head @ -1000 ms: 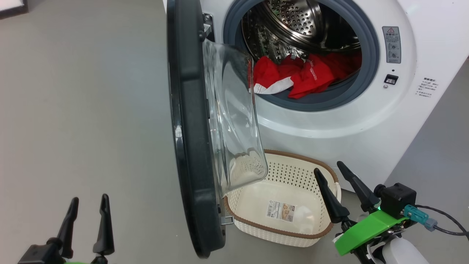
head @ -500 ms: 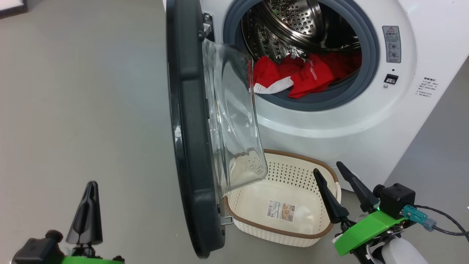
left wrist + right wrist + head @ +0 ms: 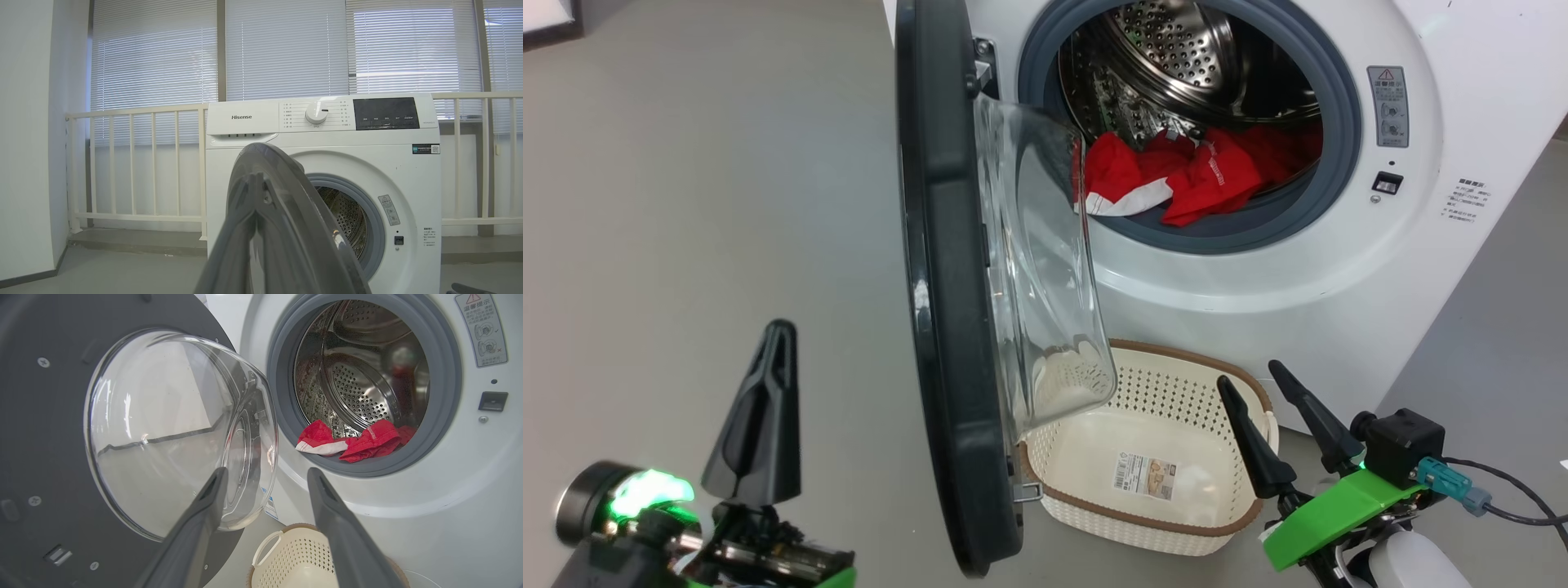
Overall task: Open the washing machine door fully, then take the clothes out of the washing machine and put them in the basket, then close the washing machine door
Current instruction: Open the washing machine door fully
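The washing machine (image 3: 1258, 310) stands with its black door (image 3: 947, 286) swung out edge-on toward me, its glass bowl (image 3: 1045, 269) facing right. Red clothes (image 3: 1176, 175) with white trim lie at the drum's front lip. The cream basket (image 3: 1176, 357) sits on the floor below the opening, partly under the bowl. My left gripper (image 3: 778, 331) is left of the door's outer face, fingers one behind the other; in the left wrist view the left gripper (image 3: 258, 179) has its tips touching, shut. My right gripper (image 3: 1250, 373) is open beside the basket; the right wrist view looks past the right gripper (image 3: 267, 473) at the clothes (image 3: 351, 443).
Grey floor (image 3: 703, 204) spreads left of the door. A white railing (image 3: 135, 163) and blinds stand behind the machine. A cable (image 3: 1511, 510) trails from my right wrist. A warning label (image 3: 1387, 106) and latch slot are right of the drum opening.
My left gripper has risen and turned, so its two fingers now line up as one, and it is closer to the door. The head camera shifted slightly. The right gripper barely moved.
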